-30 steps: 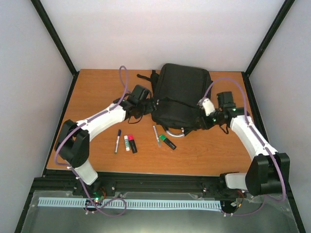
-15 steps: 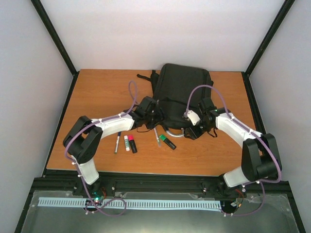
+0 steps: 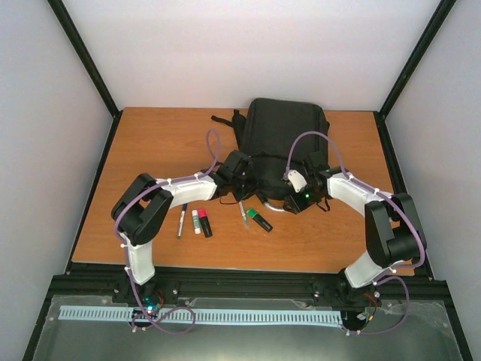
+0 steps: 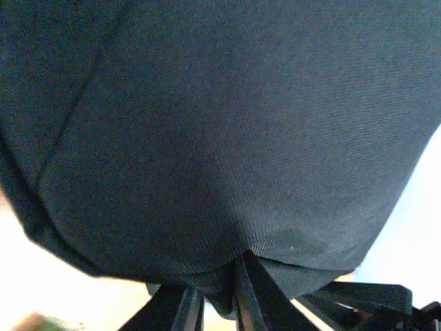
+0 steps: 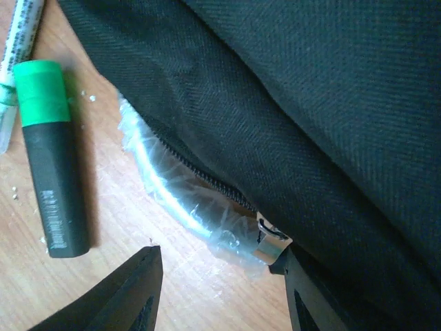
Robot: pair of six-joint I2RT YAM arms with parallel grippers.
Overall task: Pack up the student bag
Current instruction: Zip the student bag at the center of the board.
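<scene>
Student bag (image 3: 282, 143) lies flat at far centre of the table (image 3: 150, 143), its zip shut where visible, so the step in hand looks like opening it; nothing seems packed yet. Left gripper (image 4: 217, 303) is at the bag's near-left corner, jaws narrow, pinching a fold of fabric; right gripper (image 5: 220, 258) is at the near edge, jaws half-wide and empty, with the zip pull (image 5: 267, 241) just inside one finger. Next move calls for the right claw to close on that pull and draw it along the seam against the left's hold; green highlighter (image 5: 52, 158) waits just near of the bag.

Black student bag (image 5: 331, 117), green-capped marker (image 5: 52, 162), jaws apart
</scene>
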